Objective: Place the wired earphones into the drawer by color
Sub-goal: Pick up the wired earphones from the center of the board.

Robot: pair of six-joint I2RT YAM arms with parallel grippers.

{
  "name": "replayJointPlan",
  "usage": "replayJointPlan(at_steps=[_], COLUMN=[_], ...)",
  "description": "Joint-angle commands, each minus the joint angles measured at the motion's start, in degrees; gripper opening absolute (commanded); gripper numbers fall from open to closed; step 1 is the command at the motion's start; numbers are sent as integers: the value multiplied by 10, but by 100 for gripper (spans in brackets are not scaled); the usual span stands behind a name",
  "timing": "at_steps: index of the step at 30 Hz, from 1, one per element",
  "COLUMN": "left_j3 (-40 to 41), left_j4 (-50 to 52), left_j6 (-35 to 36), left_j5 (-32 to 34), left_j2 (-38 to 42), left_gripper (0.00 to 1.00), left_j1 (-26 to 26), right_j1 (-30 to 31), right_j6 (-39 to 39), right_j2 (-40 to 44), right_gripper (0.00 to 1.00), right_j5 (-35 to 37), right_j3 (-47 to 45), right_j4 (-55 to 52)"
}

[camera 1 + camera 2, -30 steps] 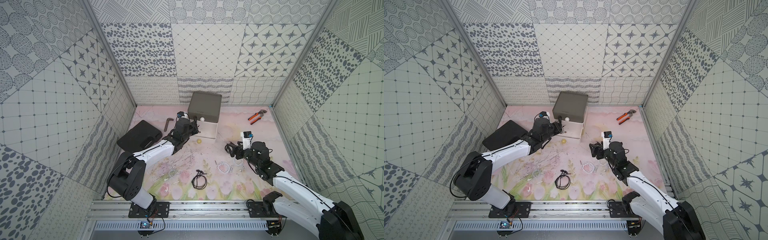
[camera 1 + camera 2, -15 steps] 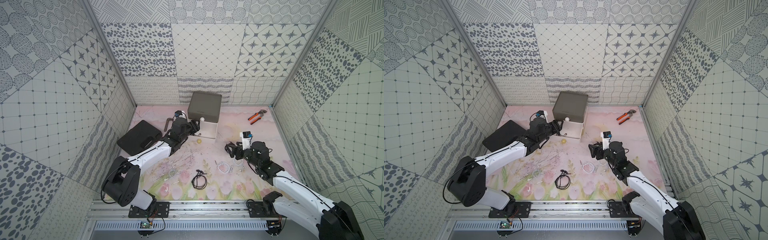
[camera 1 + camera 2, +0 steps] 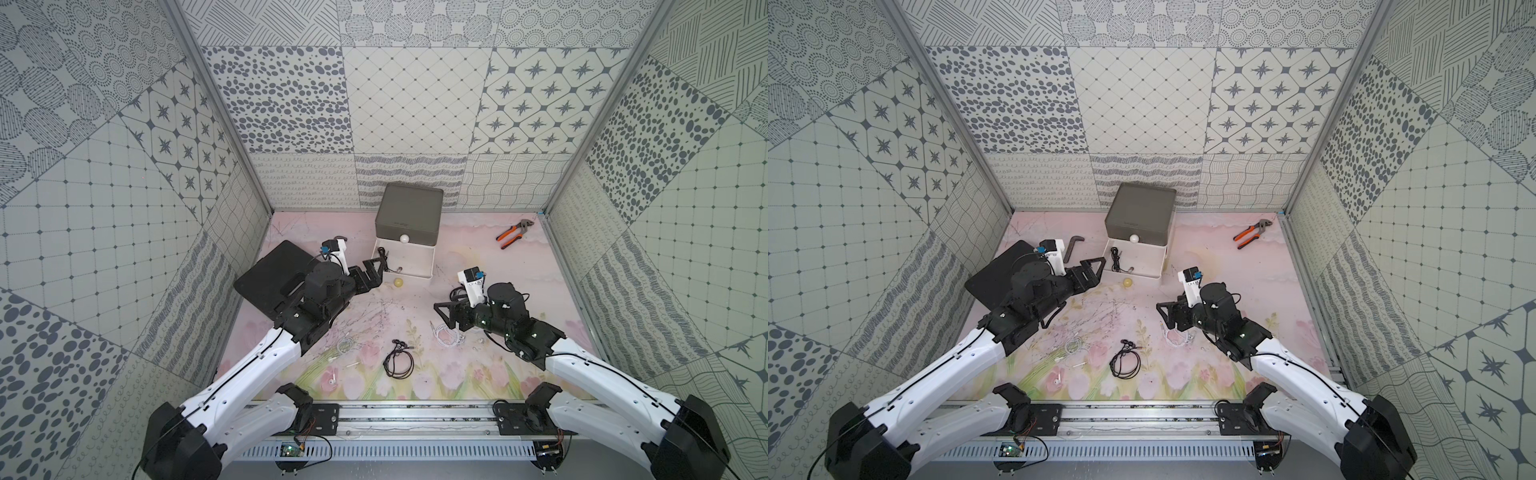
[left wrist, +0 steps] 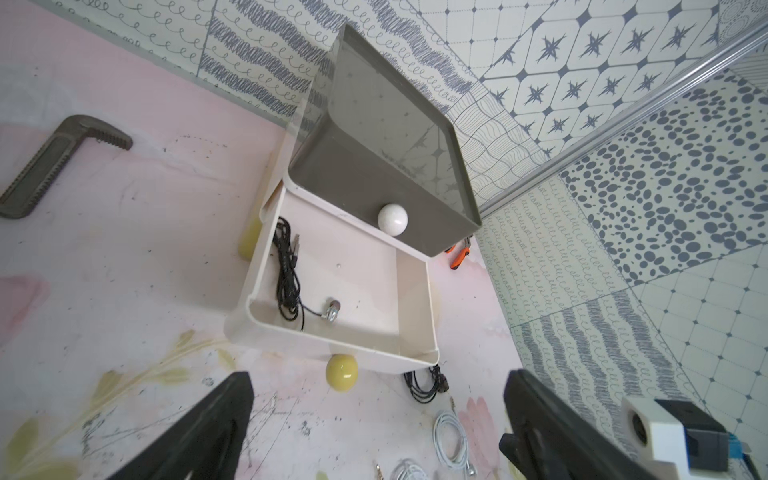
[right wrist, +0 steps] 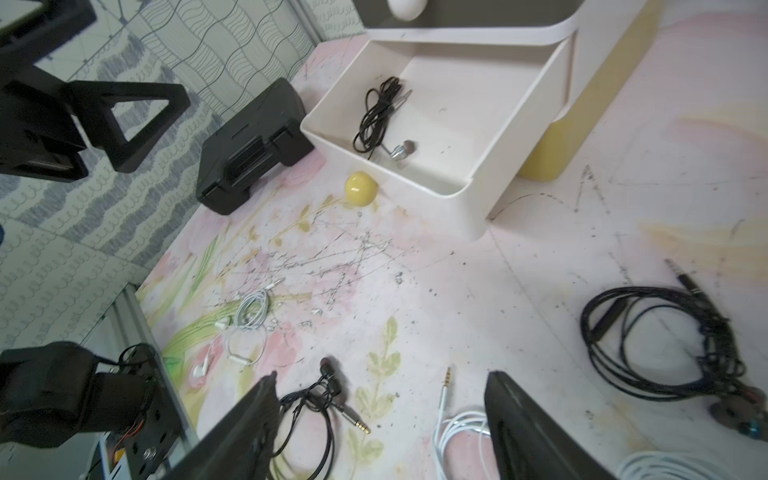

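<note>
In the centre of a top view, my left tool point(image 3: 377, 270) stands wide open and empty beside the drawer point(image 3: 409, 212), whose white tier is pulled out with black earphones point(image 4: 286, 270) inside. My right tool point(image 5: 380, 386), also open and empty, hovers over white earphones point(image 3: 448, 338). I would grip the bunched coil, rise above the tier's rim, then cross the bench point(image 3: 374, 307).

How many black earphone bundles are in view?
3. One black bundle lies in the pulled-out white drawer. A second bundle is mid-mat near the front. A third bundle sits just off the drawer's front right corner. More may be hidden.
</note>
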State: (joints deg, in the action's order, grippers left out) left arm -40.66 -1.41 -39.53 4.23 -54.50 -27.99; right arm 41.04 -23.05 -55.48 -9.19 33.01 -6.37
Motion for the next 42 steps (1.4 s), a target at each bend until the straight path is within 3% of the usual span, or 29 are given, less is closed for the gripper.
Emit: replayJointPlan(at_steps=[1, 12, 18, 28, 42], left_j3=[63, 185, 182, 196, 205], left_j4=[105, 53, 60, 77, 90], left_j6=[67, 141, 150, 147, 149], left_j5=[2, 19, 29, 55, 81], left_j2=[75, 139, 142, 207, 254], left_gripper=[99, 99, 99, 99, 99], left_j1=[2, 2, 4, 2, 1], right_j1=[59, 256, 320, 353, 363], right_j6=[-23, -107, -201, -312, -328], right_j2=[-27, -170, -249, -344, -439], right_gripper=[81, 77, 75, 74, 74], right_j5=[51, 164, 203, 225, 240], right_j3=[22, 82, 128, 193, 272], right_j4=[-21, -68, -103, -122, -164])
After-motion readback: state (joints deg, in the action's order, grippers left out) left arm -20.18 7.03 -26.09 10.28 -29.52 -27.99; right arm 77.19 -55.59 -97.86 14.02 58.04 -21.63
